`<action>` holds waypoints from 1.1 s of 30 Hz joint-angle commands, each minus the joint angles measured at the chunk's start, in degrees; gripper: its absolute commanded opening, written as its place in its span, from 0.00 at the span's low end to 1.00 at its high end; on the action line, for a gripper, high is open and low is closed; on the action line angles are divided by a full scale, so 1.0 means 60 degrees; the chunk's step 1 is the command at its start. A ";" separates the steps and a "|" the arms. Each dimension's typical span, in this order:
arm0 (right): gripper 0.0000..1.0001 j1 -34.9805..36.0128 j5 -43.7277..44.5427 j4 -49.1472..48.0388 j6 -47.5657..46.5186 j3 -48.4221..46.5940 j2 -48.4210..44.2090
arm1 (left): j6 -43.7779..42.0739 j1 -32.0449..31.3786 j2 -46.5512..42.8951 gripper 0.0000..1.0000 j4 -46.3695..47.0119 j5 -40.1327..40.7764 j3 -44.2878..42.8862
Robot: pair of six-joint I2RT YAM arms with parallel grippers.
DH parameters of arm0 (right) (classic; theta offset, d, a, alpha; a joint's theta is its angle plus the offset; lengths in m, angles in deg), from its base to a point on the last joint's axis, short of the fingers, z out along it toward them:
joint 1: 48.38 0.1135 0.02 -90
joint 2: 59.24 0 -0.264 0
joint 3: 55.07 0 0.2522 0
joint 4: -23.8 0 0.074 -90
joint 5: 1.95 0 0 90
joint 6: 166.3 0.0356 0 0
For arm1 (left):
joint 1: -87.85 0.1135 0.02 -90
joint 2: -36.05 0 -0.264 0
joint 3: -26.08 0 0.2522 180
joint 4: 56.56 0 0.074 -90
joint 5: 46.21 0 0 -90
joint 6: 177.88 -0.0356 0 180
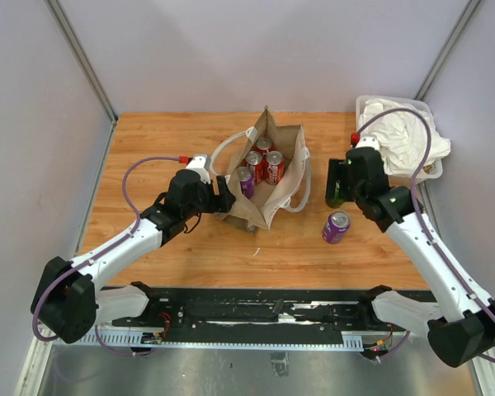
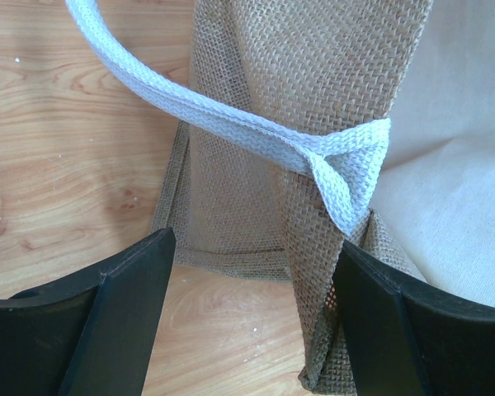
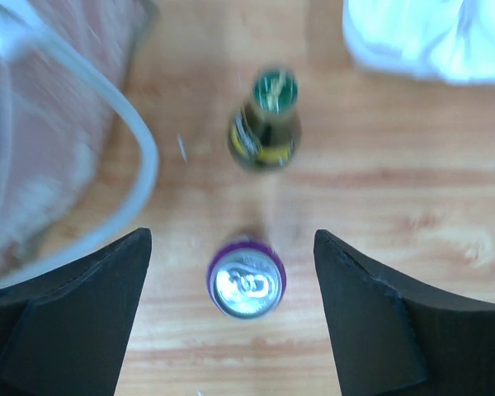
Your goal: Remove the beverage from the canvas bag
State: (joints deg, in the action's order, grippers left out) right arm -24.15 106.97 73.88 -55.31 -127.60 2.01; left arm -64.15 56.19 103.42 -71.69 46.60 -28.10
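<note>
Partly done: a purple can (image 1: pixel 337 226) and green bottle (image 1: pixel 335 196) stand right of the centre-frame canvas bag (image 1: pixel 268 177), several cans (image 1: pixel 262 163) left inside; right gripper (image 3: pixel 231 239) spread wide and empty, left gripper (image 2: pixel 254 247) unclosed, straddling the bag corner.

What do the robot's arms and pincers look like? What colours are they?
The left arm and right arm are white tubes with chunky black joints. A thin purple cable loops off each, ending in a small red plug. The left pincer and right pincer each have two flat black wedge-shaped fingers.
</note>
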 commanded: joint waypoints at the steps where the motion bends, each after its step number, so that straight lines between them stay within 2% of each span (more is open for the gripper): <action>1: 0.79 0.0212 0.0161 0.0548 -0.0926 -0.2019 0.0019 | -0.0153 -0.0188 0.0255 0.80 -0.0773 -0.0245 0.0305; 8: 0.77 0.1227 -0.0867 0.1032 -0.1973 -0.4985 0.1809 | -0.0152 -0.0187 0.0327 0.80 -0.0731 -0.0270 0.0207; 13: 0.81 0.2128 -0.1205 0.1370 -0.2831 -0.6658 0.3475 | -0.0167 -0.0187 0.0330 0.80 -0.0761 -0.0249 0.0112; 20: 0.82 0.2180 -0.2047 0.0967 -0.2989 -0.7067 0.4844 | -0.0159 -0.0187 0.0268 0.80 -0.0768 -0.0214 0.0085; 27: 0.83 0.2123 -0.2098 0.0997 -0.3627 -0.7770 0.6600 | -0.0113 -0.0187 0.0267 0.80 -0.0690 -0.0230 0.0248; 30: 0.82 0.1870 -0.2234 0.0868 -0.3771 -0.7998 0.7241 | -0.0047 -0.0187 0.0241 0.80 -0.0636 -0.0295 0.0316; 33: 0.82 0.1398 -0.2990 0.0649 -0.3650 -0.8103 0.7743 | -0.0072 -0.0187 0.0295 0.80 -0.0634 -0.0322 0.0295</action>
State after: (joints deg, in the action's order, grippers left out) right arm -12.04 93.48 78.86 -76.12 -173.76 45.70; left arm -63.76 56.19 104.05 -70.88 46.25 -28.10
